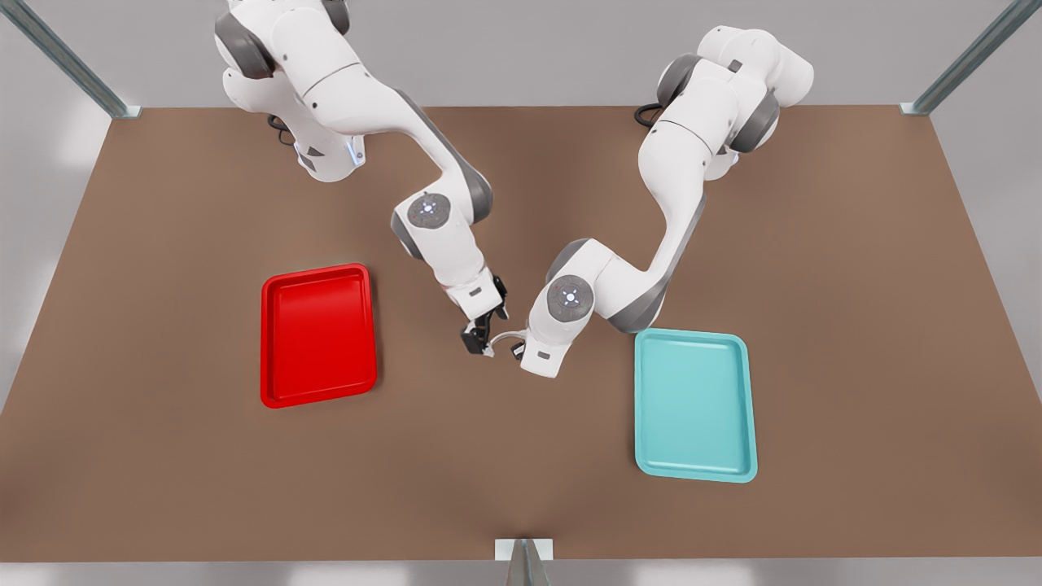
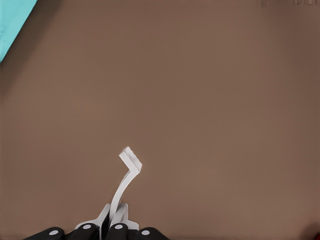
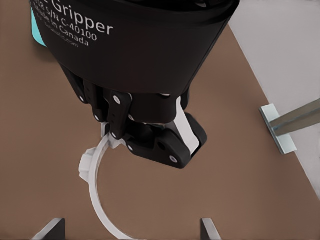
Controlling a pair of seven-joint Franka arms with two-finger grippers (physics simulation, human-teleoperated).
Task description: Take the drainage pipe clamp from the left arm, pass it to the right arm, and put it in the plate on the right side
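Observation:
The drainage pipe clamp [image 1: 505,334] is a thin white half-ring held above the table between the two arms. My left gripper [image 1: 518,350], on the arm at the front view's right, is shut on one end of it. In the left wrist view the clamp [image 2: 125,182] rises out of the closed left gripper [image 2: 113,229]. My right gripper [image 1: 482,334], on the arm at the front view's left, is open at the clamp's other end. In the right wrist view the clamp [image 3: 92,190] arcs from the left gripper [image 3: 130,141] down between the spread tips of the right gripper [image 3: 130,230]. The red plate [image 1: 317,334] lies at the front view's left.
A teal tray [image 1: 693,403] lies on the brown table at the front view's right, close beside the left arm's elbow; its corner [image 2: 12,20] shows in the left wrist view. A metal bracket [image 1: 523,553] stands at the table's near edge.

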